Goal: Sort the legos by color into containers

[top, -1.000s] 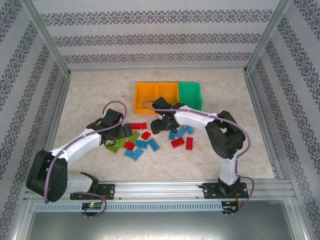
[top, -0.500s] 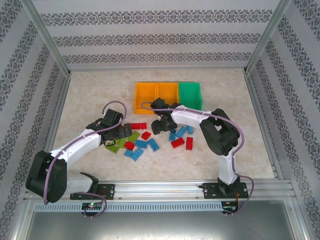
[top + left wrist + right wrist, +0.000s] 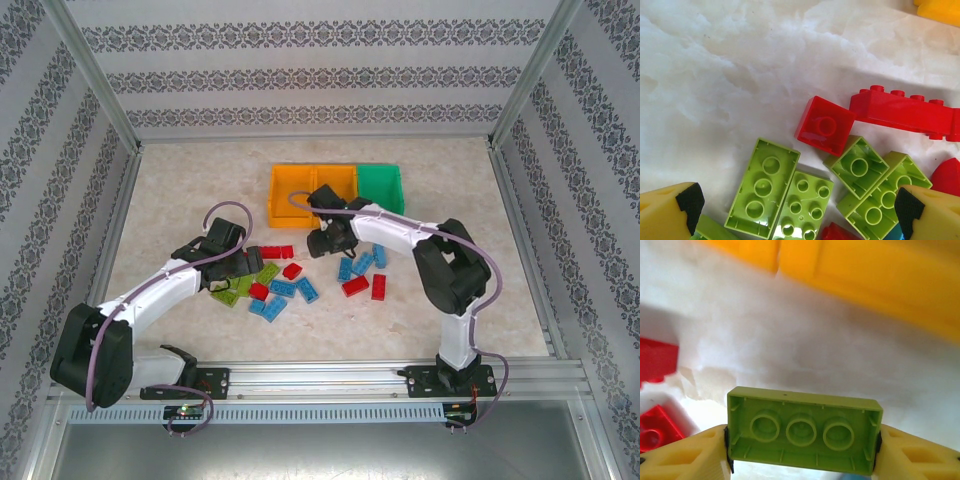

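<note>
Evidently the sorting has barely begun. Seen from above, the three small open-topped plastic bins at the far side of the pale marbled bench [image 3: 180, 190] show no bricks inside. They are the left orange bin [image 3: 290, 167], the middle orange bin [image 3: 336, 167] and the green bin [image 3: 381, 166]. The right arm crosses the near corner of the middle one, so a little of it is hidden.

One piece is in transit. The right gripper [image 3: 802, 447] is partly closed and clamped on the short ends of a light green rectangular studded plastic brick [image 3: 802, 427]. The brick is lifted clear of the bench, its hollow underside faces the wrist camera, and it sits just in front of the orange bins. It probably belongs in the middle orange bin, just beyond that gripper.

The left gripper [image 3: 800, 205] stands wide open and holds nothing. It hovers low over a cluster of light green bricks [image 3: 765, 187] that lie beside a small red square brick [image 3: 825, 126] and a long red brick [image 3: 902, 112].

Nearly everything is left to do. The red bricks [image 3: 355, 285], blue bricks [image 3: 362, 264] and remaining green ones lie mixed on the bench between the two arms, none yet separated by colour.
</note>
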